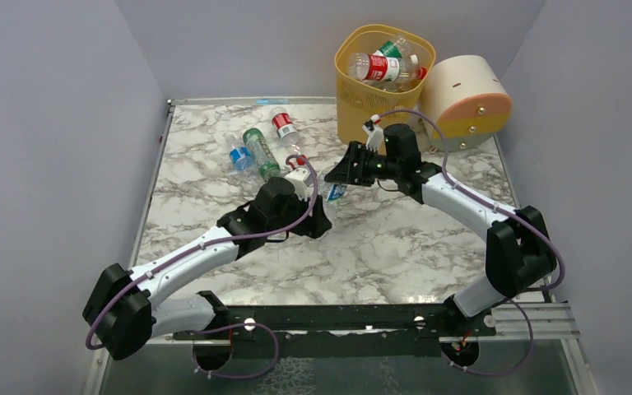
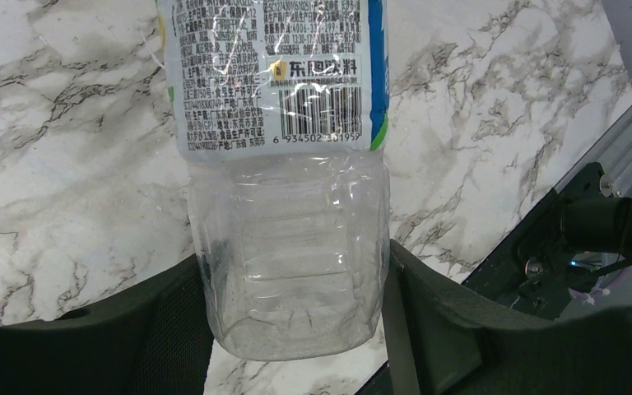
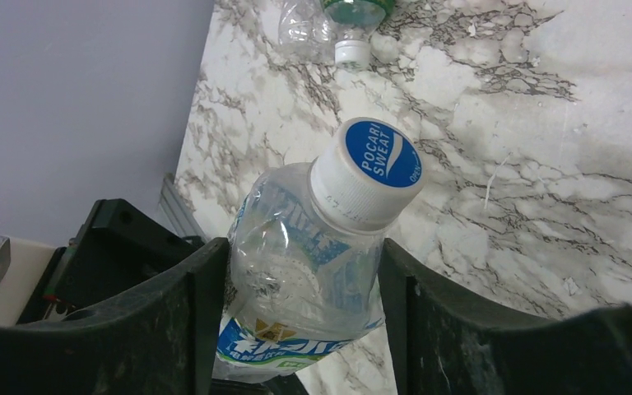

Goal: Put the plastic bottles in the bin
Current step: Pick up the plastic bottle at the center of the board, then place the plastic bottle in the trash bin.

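From above, we see left gripper (image 1: pixel 322 216) and right gripper (image 1: pixel 342 173) meeting mid-table on one clear bottle (image 1: pixel 335 193). Bin (image 1: pixel 362 107) at the back holds several bottles (image 1: pixel 378 66); a few loose bottles (image 1: pixel 259 148) lie left of it. Left wrist: fingers (image 2: pixel 173 329) clamped on the bottle's base, marble table (image 2: pixel 49 123) behind. Right wrist: fingers (image 3: pixel 189 329) clamped just below its blue cap (image 3: pixel 378 160).

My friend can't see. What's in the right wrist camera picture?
A clear bottle with a blue-and-white Pocari Sweat cap sits gripped between the right claw's two black fingers. Below is a marble table, with another bottle at the top edge.
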